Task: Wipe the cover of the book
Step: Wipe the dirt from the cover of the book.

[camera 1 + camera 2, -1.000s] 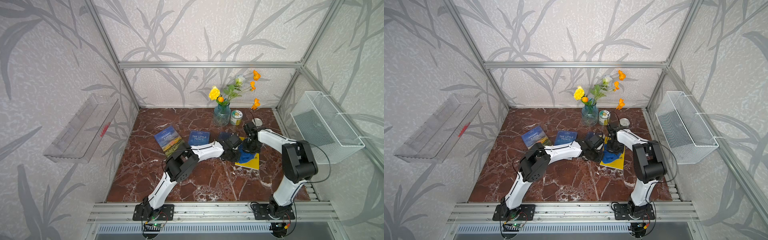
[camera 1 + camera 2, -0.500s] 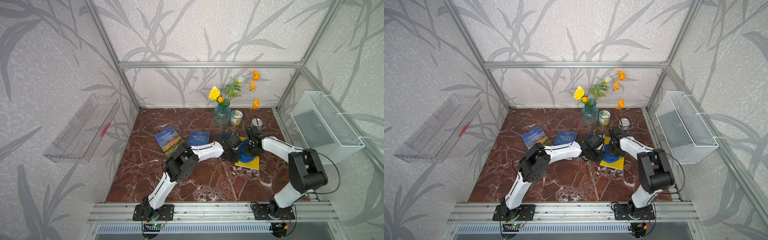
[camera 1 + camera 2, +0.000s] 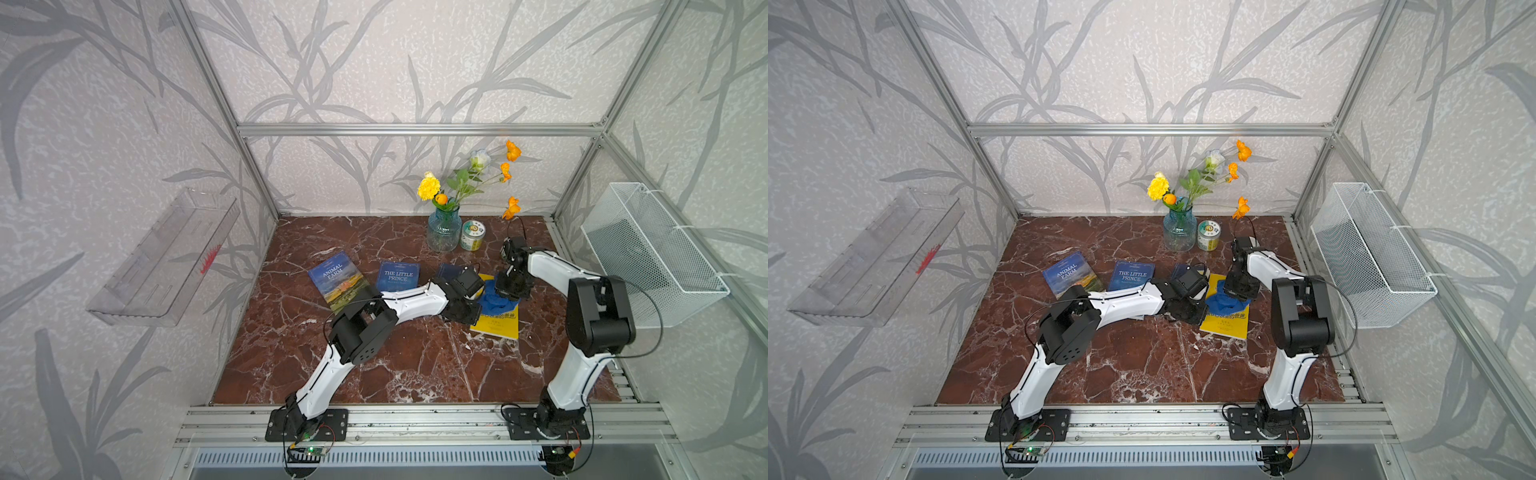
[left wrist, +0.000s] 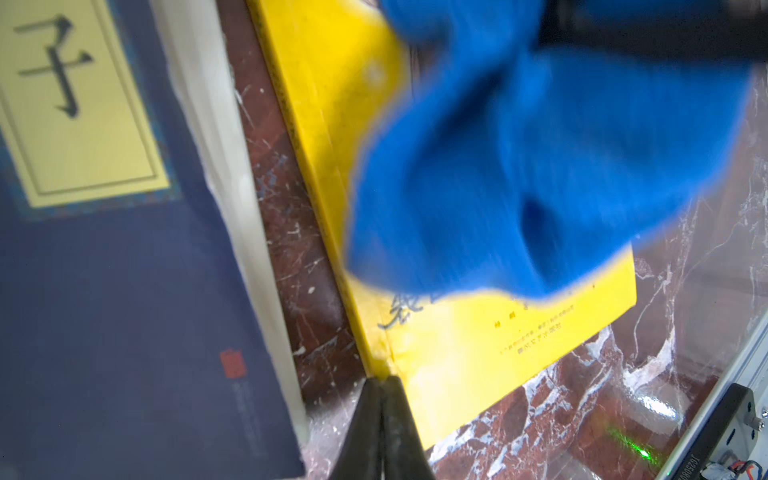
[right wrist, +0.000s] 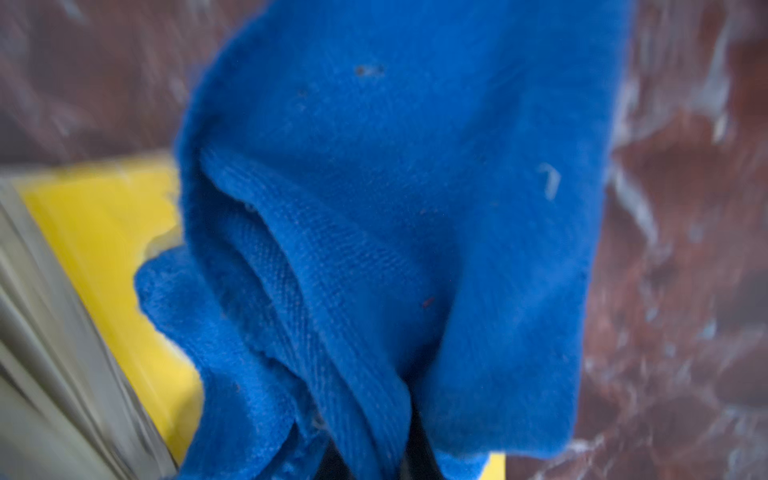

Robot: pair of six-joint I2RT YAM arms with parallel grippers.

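The yellow book (image 3: 496,326) lies flat on the marble surface (image 3: 374,365), right of centre and about midway between its front and back edges. A crumpled blue cloth (image 3: 496,301) covers the half nearer the back edge. In both top views the book's left edge is hidden under the left arm.

The left wrist view shows the book (image 4: 478,353) close up. Its cover is matte yellow with small printed characters, a crease along the spine and scuffs. It also shows the left gripper (image 4: 381,384): two black fingers pressed together into a point at the book's spine corner, pinching its edge.

In the right wrist view the cloth (image 5: 415,187) fills the middle of the picture. It is soft, with a fine woven rib and lint specks, and its folds gather into the right gripper (image 5: 411,457), which is closed on them.

The left wrist view alone shows the label of the dark blue book (image 4: 124,291) beside the yellow one: cream with a brush character, plus a red seal.

Farther left lie two glossy paperbacks, "The Little Prince" (image 3: 397,276) and "Animal Farm" (image 3: 336,278). Near the back edge stand a ribbed glass vase (image 3: 444,235) of flowers and a small round tin (image 3: 473,235). A white wire basket (image 3: 648,257) hangs on the right wall and a clear plastic shelf (image 3: 166,257) on the left wall.
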